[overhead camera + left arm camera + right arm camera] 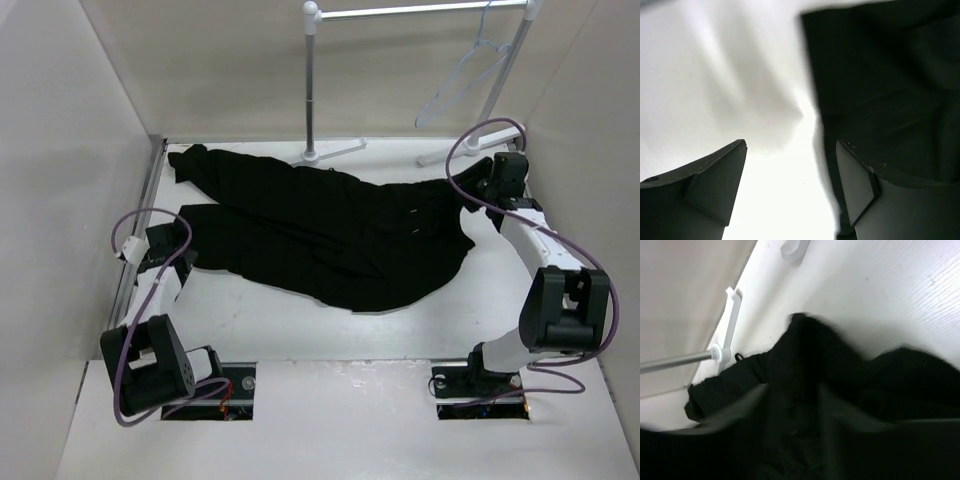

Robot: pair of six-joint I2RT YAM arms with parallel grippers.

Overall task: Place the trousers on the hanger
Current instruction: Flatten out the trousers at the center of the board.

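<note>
Trousers (pixel 330 235) flat on tabletop (pixel 300 325) | hanger (pixel 458 84) on rack rail (pixel 400 12) | left gripper (pixel 791 150) apart at fabric edge | right gripper (pixel 792 395) over fabric, apart

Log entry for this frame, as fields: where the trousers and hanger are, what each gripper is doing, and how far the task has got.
trousers: lying spread on the table, legs toward the left, waist toward the right
hanger: hanging from the white rack at the back right, nothing on it
left gripper: open, holding nothing, beside a leg end
right gripper: at the waist end; open
task status: trousers not yet on the hanger
</note>
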